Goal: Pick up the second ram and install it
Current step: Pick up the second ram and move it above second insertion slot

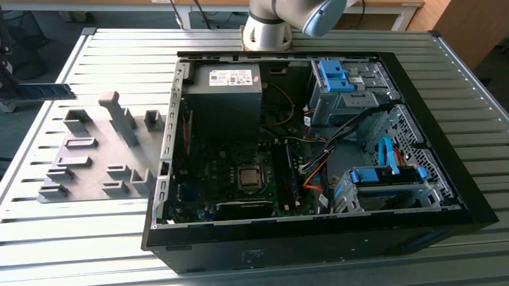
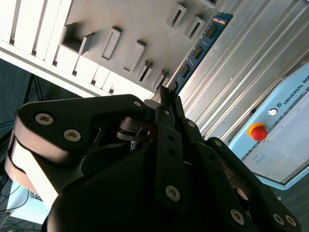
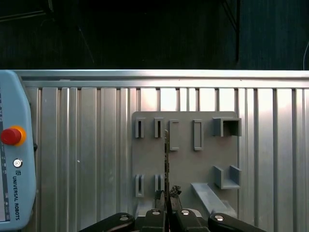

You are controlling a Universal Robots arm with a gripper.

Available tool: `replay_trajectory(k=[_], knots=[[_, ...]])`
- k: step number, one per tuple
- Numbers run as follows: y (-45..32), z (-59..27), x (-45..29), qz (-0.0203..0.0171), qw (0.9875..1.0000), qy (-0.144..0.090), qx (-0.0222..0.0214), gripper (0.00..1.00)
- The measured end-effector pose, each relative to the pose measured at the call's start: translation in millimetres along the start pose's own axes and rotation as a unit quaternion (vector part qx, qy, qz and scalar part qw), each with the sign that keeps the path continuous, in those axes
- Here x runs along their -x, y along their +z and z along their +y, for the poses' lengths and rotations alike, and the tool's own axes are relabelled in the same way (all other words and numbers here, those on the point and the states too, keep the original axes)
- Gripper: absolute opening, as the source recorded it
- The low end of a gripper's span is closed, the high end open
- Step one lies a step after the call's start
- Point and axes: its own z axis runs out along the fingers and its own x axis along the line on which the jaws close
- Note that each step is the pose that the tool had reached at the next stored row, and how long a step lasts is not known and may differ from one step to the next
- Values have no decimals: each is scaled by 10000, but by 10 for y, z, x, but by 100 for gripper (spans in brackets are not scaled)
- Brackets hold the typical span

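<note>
My gripper (image 3: pixel 166 211) is shut on the second ram (image 3: pixel 166 159), a thin stick seen edge-on in the first wrist view. In the second wrist view the ram (image 2: pixel 197 49) shows its blue label and black chips, reaching out from between the black fingers (image 2: pixel 166 125). In the exterior view the ram (image 1: pixel 51 90) hangs in the air at the table's far left, beside the grey holder plate (image 1: pixel 87 173), with the gripper (image 1: pixel 18 89) at the picture's edge. Under the held stick in the first wrist view lies the holder plate (image 3: pixel 186 164) with its slots.
The open computer case (image 1: pixel 318 238) lies on the slatted metal table (image 1: pixel 104 238), with its motherboard (image 1: pixel 238 173) exposed and blue drive brackets (image 1: pixel 334 74) on the exterior view's right. The arm's base (image 1: pixel 266 30) stands behind the case. A teach pendant (image 3: pixel 12 159) with a red button rests beside the plate.
</note>
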Motion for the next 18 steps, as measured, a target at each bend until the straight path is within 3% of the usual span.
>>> replay_trajectory(k=[18], knots=[[-1,-74,1,0,10000,0,0,14]])
